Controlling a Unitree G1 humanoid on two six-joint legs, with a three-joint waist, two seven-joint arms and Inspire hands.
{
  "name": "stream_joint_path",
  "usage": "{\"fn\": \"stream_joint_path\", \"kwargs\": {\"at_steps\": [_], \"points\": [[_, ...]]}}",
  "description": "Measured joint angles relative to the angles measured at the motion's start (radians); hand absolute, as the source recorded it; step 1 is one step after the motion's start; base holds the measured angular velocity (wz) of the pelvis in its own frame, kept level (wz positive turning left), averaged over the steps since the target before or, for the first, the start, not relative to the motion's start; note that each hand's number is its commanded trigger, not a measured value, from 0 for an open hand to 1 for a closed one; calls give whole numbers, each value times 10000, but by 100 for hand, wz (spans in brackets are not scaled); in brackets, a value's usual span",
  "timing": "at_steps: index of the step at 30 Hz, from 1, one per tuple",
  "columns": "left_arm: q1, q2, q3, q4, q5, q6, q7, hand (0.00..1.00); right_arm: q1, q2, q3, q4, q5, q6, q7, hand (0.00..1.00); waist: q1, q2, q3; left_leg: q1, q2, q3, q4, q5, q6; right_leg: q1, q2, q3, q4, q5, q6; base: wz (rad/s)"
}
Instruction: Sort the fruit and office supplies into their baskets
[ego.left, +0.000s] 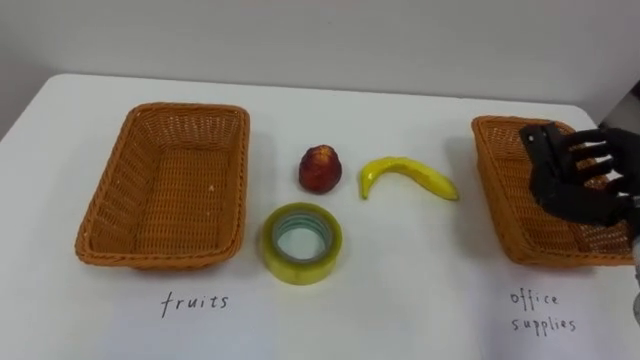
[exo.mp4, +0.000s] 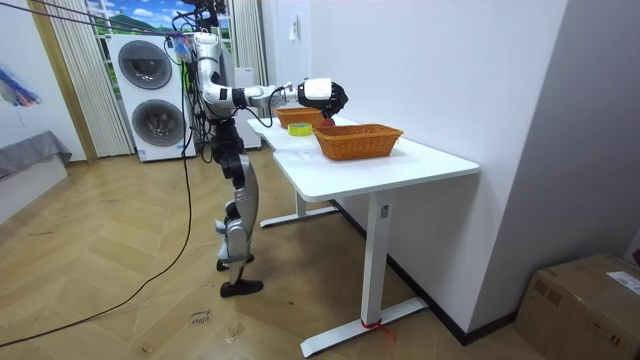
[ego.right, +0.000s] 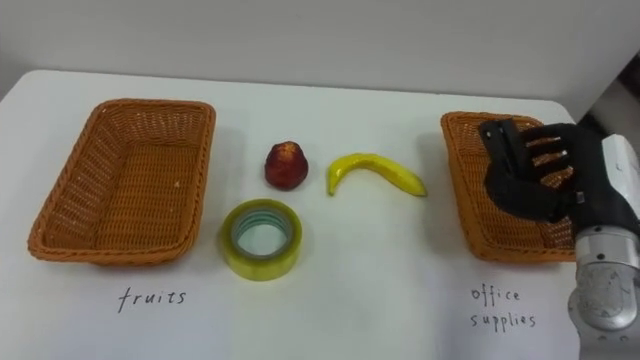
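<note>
I'm looking down on a white table (ego.left: 400, 300) with 2 wicker baskets on it. The left basket (ego.left: 100, 215) sits at 9 o'clock above a handwritten "fruits" label (ego.left: 195, 302). The right basket (ego.left: 490, 190) is at 3 o'clock above an "office supplies" label (ego.left: 540, 310). Between them lies an apple (ego.left: 320, 168), with a banana (ego.left: 410, 175) near it at its 3 o'clock and a tape roll (ego.left: 275, 245) just beside it at its 6 o'clock, all 3 resting on the tabletop. In the room view the robot stands at the table's long edge on a wood floor (exo.mp4: 120, 250), with 2 stacked washing machines (exo.mp4: 150, 90) behind it and a cardboard box (exo.mp4: 585, 300) by the wall. The right hand (ego.left: 585, 185) hangs over the right basket, nearly closed, its fingers (ego.left: 590, 150) curled, and the weave shows between them.
</note>
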Motion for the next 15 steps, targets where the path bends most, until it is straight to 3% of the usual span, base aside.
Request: {"fn": "stream_joint_path", "kwargs": {"at_steps": [2,3,4,6,7,8,15], "points": [[6,-1,0,2,-1,0,-2,0,0,0,1,0,2,0,3,98,10,-2,-1,10,0,0,18,0,0,16,2,3,0,0,0,0],[8,-1,1,2,0,0,-4,0,0,0,1,3,3,0,9,87,5,0,-1,15,0,1,27,0,0,22,2,2,-4,0,0,0],[8,-1,4,-3,5,-1,-4,0,1,0,0,11,3,0,13,65,-1,6,4,14,0,1,70,0,0,21,2,-5,-7,0,0,0],[8,-1,4,-6,5,-2,-4,0,2,0,1,13,-2,0,41,44,1,16,10,2,-1,1,64,0,0,-4,3,2,-7,0,0,0],[8,-1,4,-6,6,-2,-3,0,2,0,0,15,-2,0,75,10,-1,24,6,0,-1,2,60,0,0,-11,3,4,-8,0,0,0],[6,-1,4,-8,1,-3,-1,0,2,0,1,15,-1,0,111,0,2,34,2,0,-2,1,58,0,0,-10,4,8,-9,0,0,0],[3,-1,5,-27,3,-7,17,0,1,0,6,15,-1,-2,215,0,6,65,-5,0,-2,2,53,0,0,-15,5,10,-12,0,0,0]]}}
